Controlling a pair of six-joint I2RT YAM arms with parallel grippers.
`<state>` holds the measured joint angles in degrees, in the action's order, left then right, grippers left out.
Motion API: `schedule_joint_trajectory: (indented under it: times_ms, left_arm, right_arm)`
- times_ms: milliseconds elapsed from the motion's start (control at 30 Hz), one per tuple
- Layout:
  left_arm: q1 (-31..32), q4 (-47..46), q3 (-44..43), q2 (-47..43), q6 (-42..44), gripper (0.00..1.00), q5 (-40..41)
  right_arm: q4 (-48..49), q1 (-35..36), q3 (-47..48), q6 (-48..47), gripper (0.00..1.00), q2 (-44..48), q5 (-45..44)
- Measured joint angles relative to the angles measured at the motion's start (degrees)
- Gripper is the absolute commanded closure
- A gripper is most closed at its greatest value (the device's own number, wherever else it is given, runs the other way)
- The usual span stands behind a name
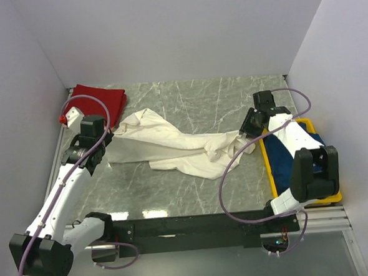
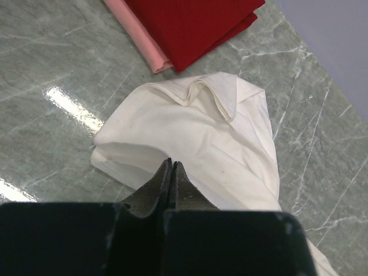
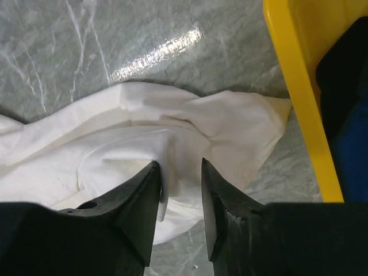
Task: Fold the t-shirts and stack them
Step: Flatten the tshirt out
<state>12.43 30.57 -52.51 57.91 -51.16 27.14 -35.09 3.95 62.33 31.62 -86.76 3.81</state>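
A crumpled cream shirt (image 1: 172,145) lies on the marble table (image 1: 188,100), left pincer (image 2: 171,164) pressed together at its edge, grip unclear, right pincer (image 3: 180,172) apart astride a fold.

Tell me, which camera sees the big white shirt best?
The top camera. It shows the whole white shirt lying crumpled, with both ends in sight. The left wrist camera shows only one bunched end, and the right wrist camera shows only the other end, beside the yellow bin.
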Motion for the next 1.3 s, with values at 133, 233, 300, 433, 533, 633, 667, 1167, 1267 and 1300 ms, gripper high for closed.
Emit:
schedule_joint_trajectory:
  times_ms: [133, 233, 300, 433, 533, 633, 667, 1167, 1267, 1300]
  left_arm:
    - [-1.2, -1.2, 0.3, -0.5, 0.9, 1.00, -0.8]
    - [-1.9, -1.7, 0.9, -1.4, 1.2, 1.00, -1.7]
    - [-2.1, -2.1, 1.1, -1.8, 1.5, 1.00, -2.3]
    - [-2.3, -2.6, 1.2, -2.0, 2.0, 1.00, -3.1]
    - [-2.4, -3.0, 1.7, -2.2, 2.2, 1.00, -3.6]
    - [-2.5, -3.3, 2.1, -2.3, 2.3, 1.00, -4.0]
    - [-2.5, -3.4, 2.2, -2.4, 2.3, 1.00, -4.0]
    - [-2.8, -3.8, 3.4, -2.4, 2.2, 1.00, -5.3]
    - [-2.9, -3.9, 3.4, -2.4, 2.3, 1.00, -5.5]
    - [-2.9, -3.9, 3.4, -2.4, 2.2, 1.00, -5.5]
  right_arm:
    - [0.3, 0.0, 0.7, 0.3, 0.54, 1.6, -1.5]
    - [0.5, 0.3, 0.3, 0.6, 0.54, 4.8, -3.0]
    - [0.6, 0.8, -1.0, 1.1, 0.54, 8.5, -4.2]
    - [1.2, 4.2, -4.3, 2.4, 0.53, 15.1, -6.5]
    - [1.3, 8.0, -6.6, 3.5, 0.53, 17.4, -8.2]
    - [1.7, 9.8, -8.1, 4.5, 0.53, 16.4, -8.9]
    - [1.7, 10.1, -8.5, 4.7, 0.53, 16.1, -9.1]
    - [8.9, 12.4, -13.7, 13.2, 0.54, 13.3, -10.3]
    - [10.7, 12.4, -15.7, 15.9, 0.54, 13.2, -10.1]
    - [11.6, 12.4, -16.4, 17.0, 0.54, 13.2, -10.1]
